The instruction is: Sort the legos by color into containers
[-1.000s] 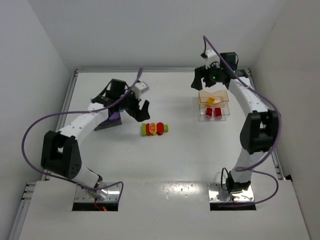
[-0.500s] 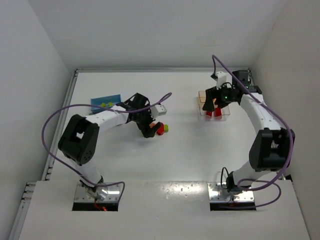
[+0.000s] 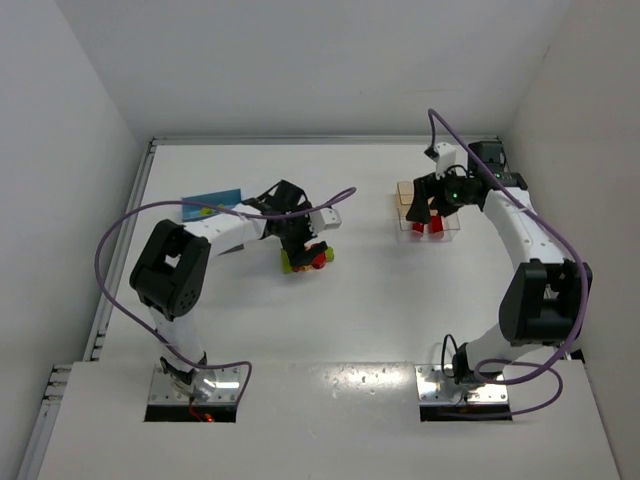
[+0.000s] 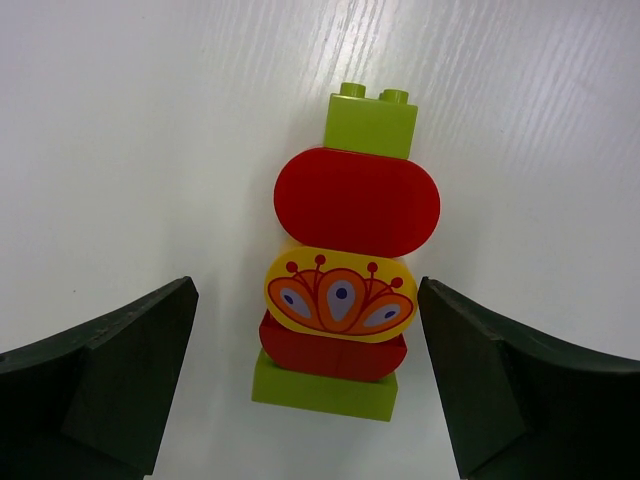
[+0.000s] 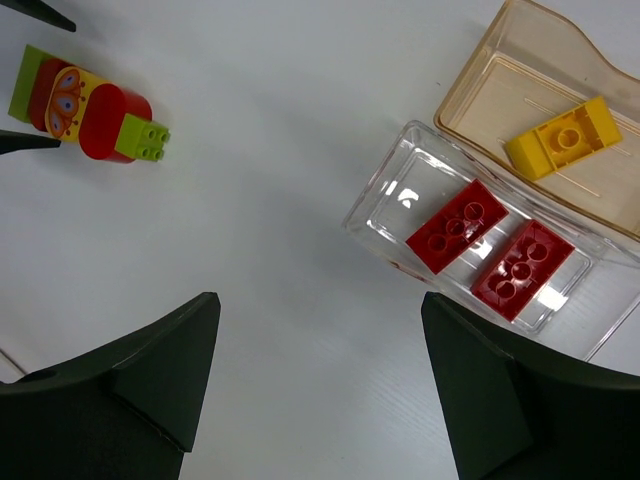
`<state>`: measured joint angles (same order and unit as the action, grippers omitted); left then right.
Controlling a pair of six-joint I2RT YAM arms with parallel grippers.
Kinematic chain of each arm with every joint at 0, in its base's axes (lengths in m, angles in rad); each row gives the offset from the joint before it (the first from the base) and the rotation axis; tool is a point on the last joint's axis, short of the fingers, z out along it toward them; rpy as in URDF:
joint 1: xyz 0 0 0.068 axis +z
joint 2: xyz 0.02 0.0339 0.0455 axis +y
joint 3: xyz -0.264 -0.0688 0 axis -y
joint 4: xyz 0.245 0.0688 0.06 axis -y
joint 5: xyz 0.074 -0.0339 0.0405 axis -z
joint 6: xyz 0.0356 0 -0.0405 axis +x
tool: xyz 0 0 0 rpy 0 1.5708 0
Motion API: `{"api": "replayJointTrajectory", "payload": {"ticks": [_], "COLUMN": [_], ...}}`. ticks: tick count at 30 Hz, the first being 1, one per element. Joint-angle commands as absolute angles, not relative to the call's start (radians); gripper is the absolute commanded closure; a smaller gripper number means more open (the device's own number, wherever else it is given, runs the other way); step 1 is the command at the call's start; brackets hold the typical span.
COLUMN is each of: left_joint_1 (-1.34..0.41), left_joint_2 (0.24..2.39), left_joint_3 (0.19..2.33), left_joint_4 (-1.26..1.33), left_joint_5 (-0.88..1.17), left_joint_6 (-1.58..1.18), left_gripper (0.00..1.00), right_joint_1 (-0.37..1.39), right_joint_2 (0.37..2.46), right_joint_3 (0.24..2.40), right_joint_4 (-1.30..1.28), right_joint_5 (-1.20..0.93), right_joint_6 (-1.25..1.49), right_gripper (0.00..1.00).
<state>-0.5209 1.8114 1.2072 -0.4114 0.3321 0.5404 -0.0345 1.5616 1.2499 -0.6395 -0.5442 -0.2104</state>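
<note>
Lying on the table [image 4: 120, 120], the lego stack [image 4: 343, 260] sits between the left end effector's [image 4: 305, 290] wide-spread fingers [image 4: 110, 370].

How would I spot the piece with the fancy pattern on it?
On the white table, left of centre, the left gripper sits open around a short row of joined legos. In the middle of that row is a yellow oval block between two red ones, the only piece printed with an orange fan pattern.
</note>
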Motion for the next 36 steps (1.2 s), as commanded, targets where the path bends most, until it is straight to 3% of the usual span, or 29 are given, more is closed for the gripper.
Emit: {"api": "replayJointTrajectory", "payload": {"ticks": [1,21,24,29,34,36], "left_joint_1": [-0.537,-0.555,-0.537,-0.537,-0.528,-0.519], "left_joint_2": [1.827,1.914,1.925,1.957,1.957,1.933], "left_joint_3": [1.241,1.279,1.29,1.322,1.331,1.341], "left_joint_4": [-0.397,-0.448,-0.459,-0.483,-0.502,-0.502], "left_joint_5": [0.35,0.331,0.331,0.331,0.342,0.37], "left_joint_6": [0.594,0.614,0.614,0.604,0.604,0.595], "left_gripper": [0.01,0.01,0.09,0.41,0.59,0.61], "right_joint_1": [-0.041,-0.041,-0.041,-0.041,-0.041,-0.031], "right_joint_2": [1.56,1.621,1.631,1.64,1.664,1.673], "right_joint_3": [1.256,1.296,1.305,1.315,1.324,1.335], "right_joint_4": [-0.634,-0.634,-0.634,-0.624,-0.635,-0.644], "right_joint_5": [-0.569,-0.578,-0.578,-0.578,-0.603,-0.627], "right_joint_6": [-0.224,-0.224,-0.224,-0.224,-0.224,-0.224], "right_gripper": [0.18,0.18,0.18,0.18,0.18,0.18]}}
